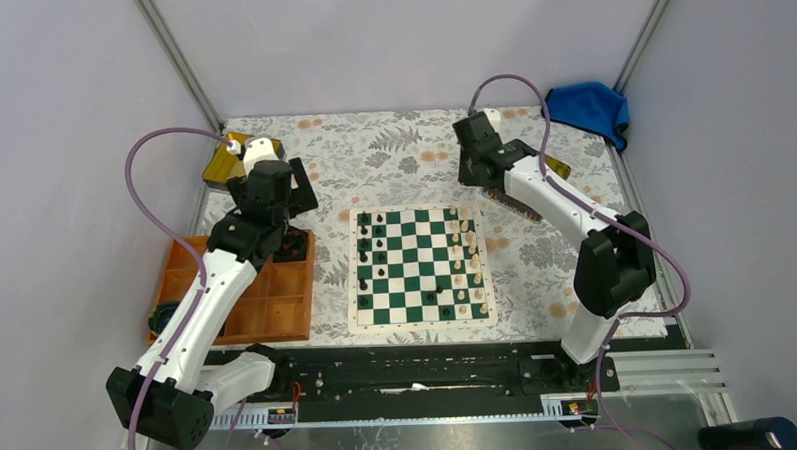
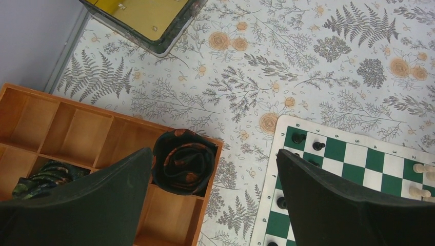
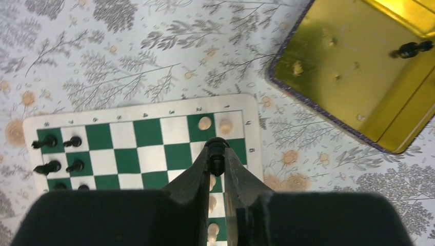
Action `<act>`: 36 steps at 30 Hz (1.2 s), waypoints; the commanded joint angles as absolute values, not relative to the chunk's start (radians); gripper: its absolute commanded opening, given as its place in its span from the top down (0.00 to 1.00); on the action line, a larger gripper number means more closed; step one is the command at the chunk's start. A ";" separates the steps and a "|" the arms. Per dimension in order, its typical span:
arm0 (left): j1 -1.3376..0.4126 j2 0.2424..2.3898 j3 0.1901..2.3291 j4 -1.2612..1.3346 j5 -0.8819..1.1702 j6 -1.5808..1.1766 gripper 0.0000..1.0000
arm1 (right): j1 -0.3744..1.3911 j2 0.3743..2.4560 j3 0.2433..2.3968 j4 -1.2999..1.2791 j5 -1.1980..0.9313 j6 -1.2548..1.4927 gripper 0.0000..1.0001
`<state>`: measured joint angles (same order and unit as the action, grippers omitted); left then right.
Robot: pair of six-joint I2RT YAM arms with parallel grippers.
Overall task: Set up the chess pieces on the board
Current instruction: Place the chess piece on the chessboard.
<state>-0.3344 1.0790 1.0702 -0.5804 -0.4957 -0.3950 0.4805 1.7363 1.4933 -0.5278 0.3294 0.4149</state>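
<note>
The right claw [image 3: 217, 159] is clamped on a small black piece [image 3: 216, 146], its two fingers pinched close around it. It holds the piece above the far right corner of the board [image 1: 422, 246], over the cream pieces [image 1: 466, 263] that line the right-hand columns. Other black chess pieces [image 1: 365, 256] stand along the left-hand columns, and a couple more [image 1: 432, 296] sit towards the near middle of the board.

Just beyond that corner, on the flowered counter [image 1: 402, 145], lies an open gold tin [image 3: 354, 77] with one black piece on its side [image 3: 414, 49] inside.

The left claw [image 2: 214, 156] hangs with its fingers spread wide and nothing between them. It is over the gap between the board and the orange tray [image 2: 77, 128]. A dark rolled cloth [image 2: 184, 161] fills the tray's far right compartment. A second tin [image 2: 149, 15] sits at the far left.
</note>
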 commanded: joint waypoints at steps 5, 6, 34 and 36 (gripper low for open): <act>-0.338 1.067 1.048 -0.557 -0.486 -0.415 0.01 | 0.585 1.704 1.513 -0.543 0.317 0.417 1.00; -0.339 1.065 1.045 -0.556 -0.486 -0.414 0.01 | 0.595 1.709 1.517 -0.546 0.318 0.417 1.00; -0.313 1.110 1.025 -0.531 -0.464 -0.393 0.01 | 0.801 1.871 1.652 -0.574 0.311 0.395 1.00; -0.313 1.125 1.034 -0.536 -0.462 -0.394 0.01 | 0.804 1.875 1.645 -0.565 0.306 0.392 1.00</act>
<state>-0.3187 1.1004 1.0145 -0.5755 -0.4702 -0.4057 0.7887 1.8687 1.6073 -0.5896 0.3191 0.4122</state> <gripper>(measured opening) 0.987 0.170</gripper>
